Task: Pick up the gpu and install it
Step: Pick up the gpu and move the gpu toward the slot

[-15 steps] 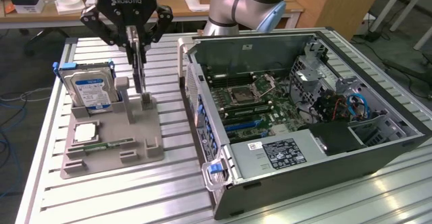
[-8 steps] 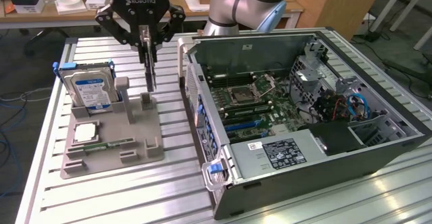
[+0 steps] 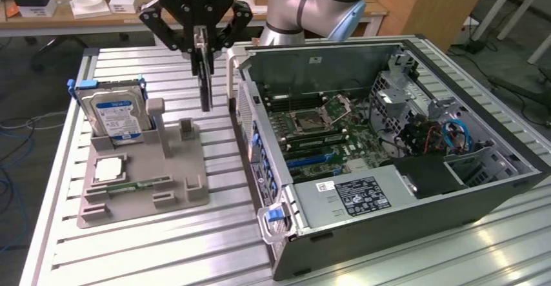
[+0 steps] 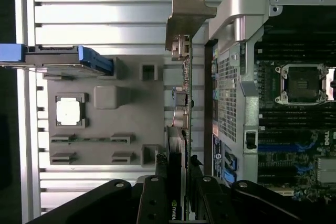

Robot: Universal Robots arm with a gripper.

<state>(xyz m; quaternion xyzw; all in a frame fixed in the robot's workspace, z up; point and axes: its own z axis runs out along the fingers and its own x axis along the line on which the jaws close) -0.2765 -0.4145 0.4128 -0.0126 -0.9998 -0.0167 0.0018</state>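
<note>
Gripper (image 4: 178, 182) fingers sit closest to the lens in the wrist view, jaws pinching the gpu (image 4: 182, 124) across its two flat faces. Flat pads on flat faces is likely the steadiest hold on so thin a card

- gpu (image 3: 205, 86) hangs on edge below the gripper (image 3: 203, 46), clear of everything and touching nothing. It is in the air over the strip between the grey holder (image 3: 177, 199) and the computer case (image 3: 404, 221), close beside the case's near wall
- silvery bracket (image 4: 186, 11) is at the card end away from the jaws, probably so the grip stays off the thin metal
- holder: hard drive (image 3: 116, 115) stands upright in its blue-edged cradle at the far corner, while the processor chip (image 3: 110, 168) lies flat in its recess and the memory stick (image 3: 142, 184) stands on its long edge in slotted supports. The posts on the side nearest the card are bare. Parts look parked apart, so each can be reached from above
- case lies on its side on the worktop (image 3: 155, 254) with the panel off. The motherboard (image 3: 327, 137) faces up, which gives a straight way in from overhead
- task state, judged: card is picked up and not yet in the case; no part of it is over the board
</note>
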